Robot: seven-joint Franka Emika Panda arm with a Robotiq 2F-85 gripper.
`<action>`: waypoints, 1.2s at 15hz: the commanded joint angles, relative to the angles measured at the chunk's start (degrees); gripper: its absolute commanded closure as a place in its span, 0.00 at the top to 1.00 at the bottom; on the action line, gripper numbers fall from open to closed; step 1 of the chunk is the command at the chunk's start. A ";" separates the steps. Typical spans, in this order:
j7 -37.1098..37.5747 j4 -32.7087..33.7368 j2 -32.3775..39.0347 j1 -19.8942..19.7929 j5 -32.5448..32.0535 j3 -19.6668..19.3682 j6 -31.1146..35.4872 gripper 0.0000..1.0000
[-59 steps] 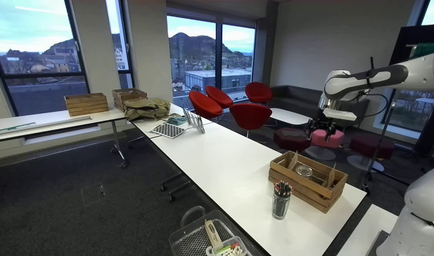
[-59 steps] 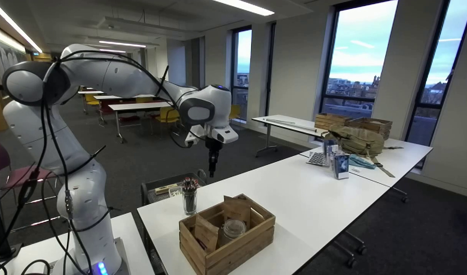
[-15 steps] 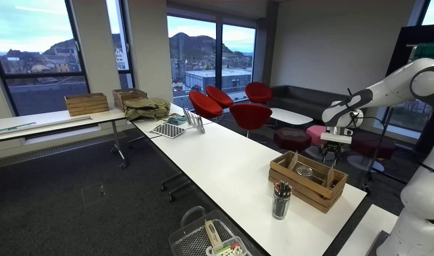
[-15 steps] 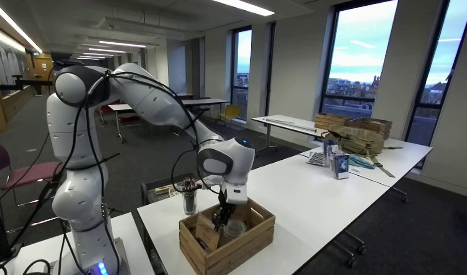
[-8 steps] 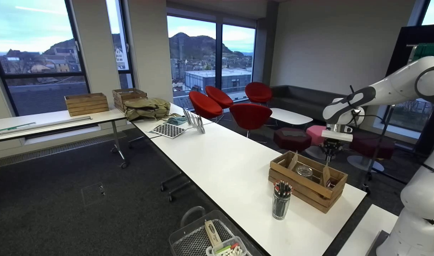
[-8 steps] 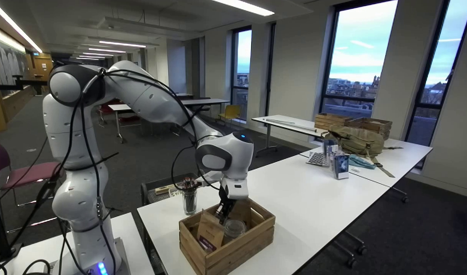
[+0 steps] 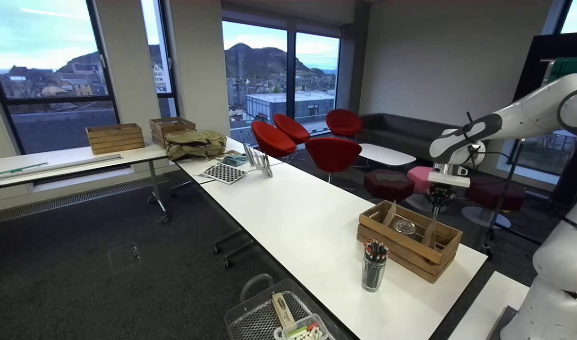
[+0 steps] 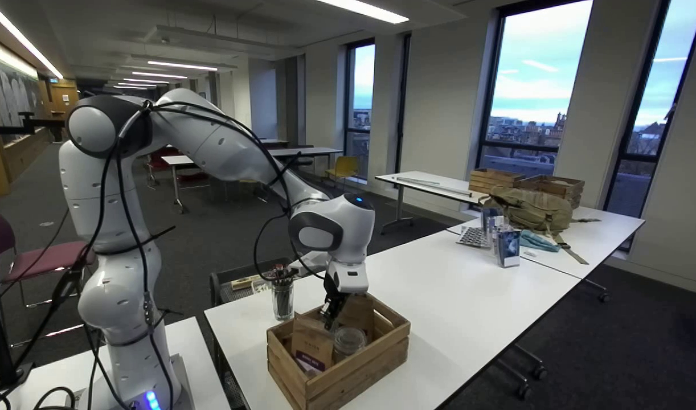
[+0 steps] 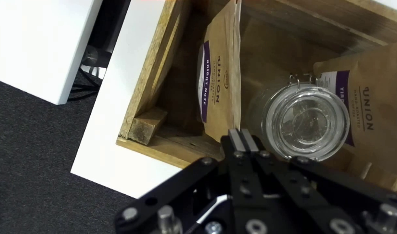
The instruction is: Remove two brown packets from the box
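Note:
The box (image 7: 408,251) is a slatted wooden crate standing on the white table. Inside it, a brown packet (image 9: 223,74) with a purple-and-white label stands near one end. My gripper (image 9: 240,135) is shut on this packet's top edge at one corner, the edge running in between the grey fingertips. In an exterior view the same packet (image 8: 312,341) hangs tilted below the gripper (image 8: 328,323), its lower part still within the crate walls. A second brown packet (image 9: 377,97) leans at the crate's opposite end, beyond the jar and apart from the gripper.
A clear glass jar (image 9: 307,122) sits between the two packets, close beside my fingers. A glass of pencils (image 7: 373,271) stands on the table by the crate. A mesh trolley (image 7: 269,316) is alongside the table. Farther down lie a green backpack (image 8: 530,208) and photo stands.
The gripper came down over the crate and its jaws closed on the near packet's top edge. That packet has turned and shifted slightly toward the jar; the arm is lower than at first.

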 commanded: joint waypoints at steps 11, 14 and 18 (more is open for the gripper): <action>-15.59 0.55 -31.68 -1.74 3.96 2.54 -30.77 0.00; -14.92 3.68 -33.26 -0.19 4.92 5.27 -35.12 0.00; -14.55 7.23 -31.55 1.92 5.36 9.12 -37.66 0.00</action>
